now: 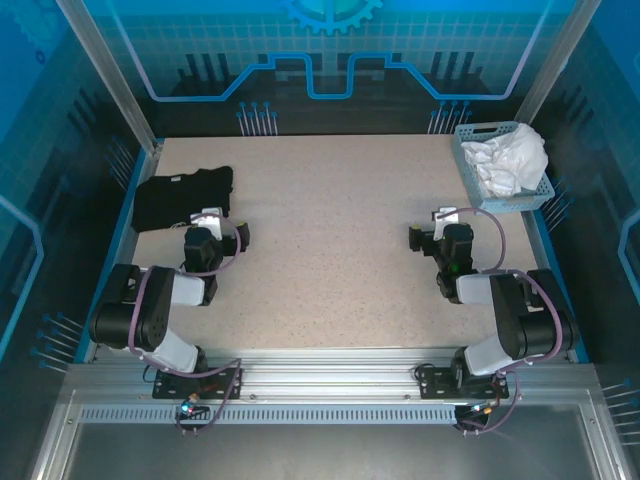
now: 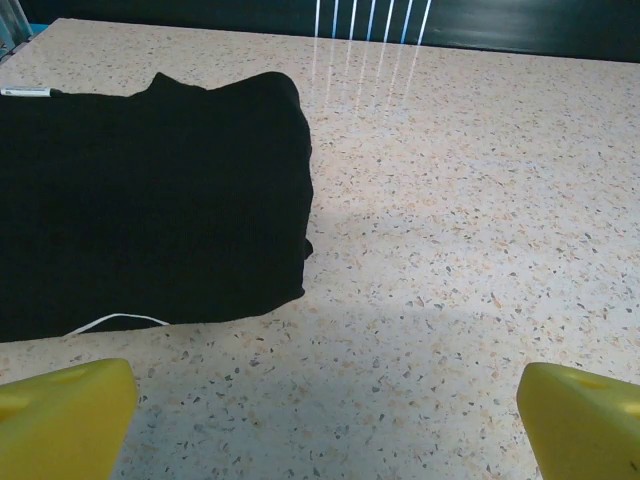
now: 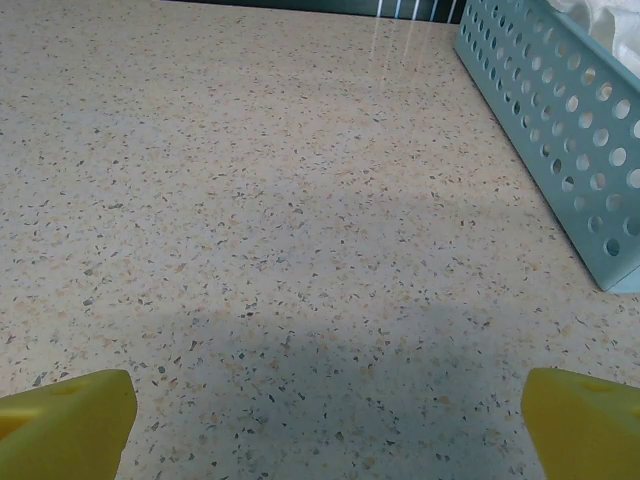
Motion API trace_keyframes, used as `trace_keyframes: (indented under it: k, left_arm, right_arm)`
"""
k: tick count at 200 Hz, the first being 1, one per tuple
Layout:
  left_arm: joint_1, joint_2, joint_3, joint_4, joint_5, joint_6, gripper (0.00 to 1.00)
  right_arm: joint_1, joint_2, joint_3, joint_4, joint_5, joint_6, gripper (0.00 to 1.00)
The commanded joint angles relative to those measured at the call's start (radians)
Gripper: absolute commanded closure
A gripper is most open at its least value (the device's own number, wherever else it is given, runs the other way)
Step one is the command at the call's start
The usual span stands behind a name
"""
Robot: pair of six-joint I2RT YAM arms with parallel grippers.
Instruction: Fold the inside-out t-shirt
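The inside-out t-shirt (image 1: 512,160) lies crumpled, white, inside the light blue basket (image 1: 468,150) at the back right of the table. In the right wrist view a bit of its white cloth (image 3: 612,22) shows above the basket's perforated wall (image 3: 560,120). My right gripper (image 1: 430,228) rests low over the table to the left of and nearer than the basket, open, with bare tabletop between its yellow fingertips (image 3: 70,420). On the left side of the table my left gripper (image 1: 226,222) is open and holds nothing, its midpoint (image 2: 322,425) over bare table.
A black folded garment (image 1: 182,197) lies at the back left, just beyond the left gripper, and fills the left of the left wrist view (image 2: 150,200). A raised blue rim (image 1: 128,210) edges the speckled table (image 1: 330,250).
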Motion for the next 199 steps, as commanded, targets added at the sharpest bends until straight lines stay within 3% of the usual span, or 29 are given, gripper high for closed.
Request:
trace_keyframes:
  k: [1, 186, 199]
  left_arm:
    - [0.006, -0.002, 0.023, 0.005, 0.02, 0.008, 0.01]
    - [0.01, -0.002, 0.023, 0.004, 0.029, 0.004, 0.01]
    - [0.018, -0.004, 0.01, 0.026, 0.023, -0.014, 0.01]
  right_arm:
    - [-0.003, 0.007, 0.025, 0.027, -0.004, -0.012, 0.0]
    - [-0.007, 0.004, 0.026, 0.026, -0.009, -0.01, 0.0]
    - [-0.001, -0.006, 0.032, 0.005, 0.034, 0.001, 0.0]
